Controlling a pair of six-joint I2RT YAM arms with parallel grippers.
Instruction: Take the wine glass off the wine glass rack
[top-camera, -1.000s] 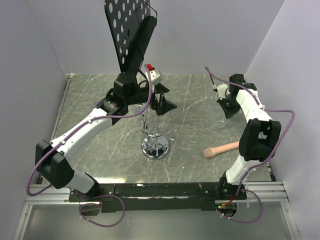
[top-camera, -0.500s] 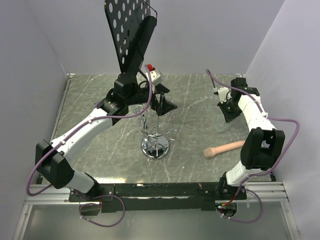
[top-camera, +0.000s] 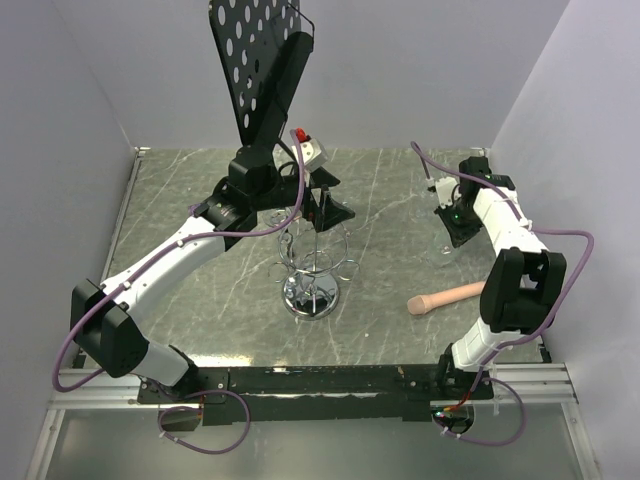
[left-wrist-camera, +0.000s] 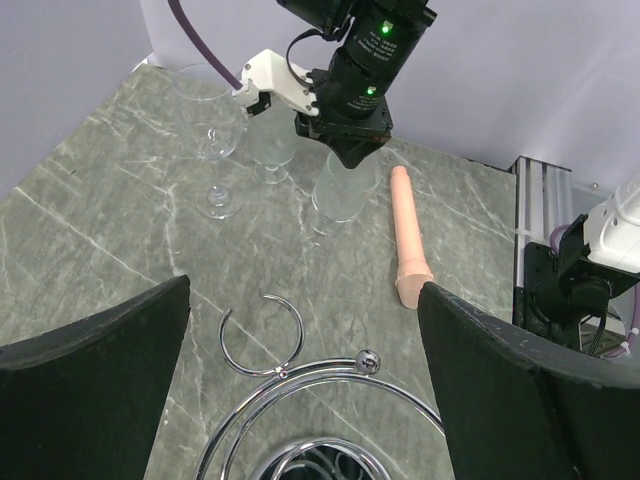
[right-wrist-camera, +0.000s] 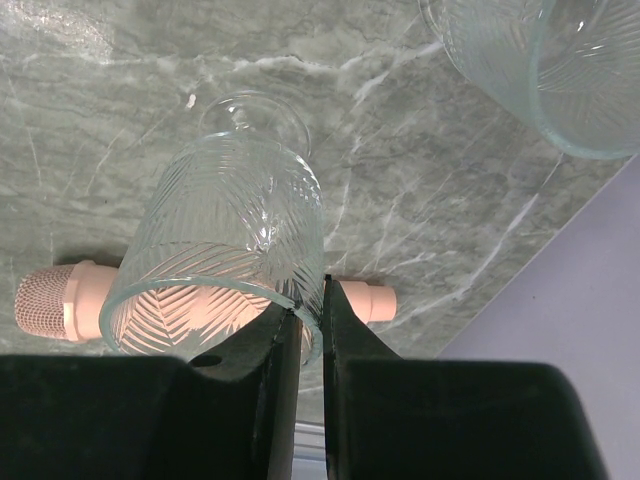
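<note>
The wine glass rack, a chrome wire stand on a round shiny base, stands mid-table. Its ring and one open loop lie just below my left gripper, which hovers open above the rack with nothing between its fingers. At the right, my right gripper is shut on the rim of a ribbed wine glass, one finger inside the bowl and one outside. The held glass hangs upright, foot down near the table.
A clear stemmed glass and a second ribbed glass stand on the marble beyond the held one. A pink microphone lies near the right arm. A black perforated music stand rises at the back.
The right arm's elbow has swung outward and forward while its gripper stayed shut on the ribbed glass, shifting slightly. The left arm has not moved.
</note>
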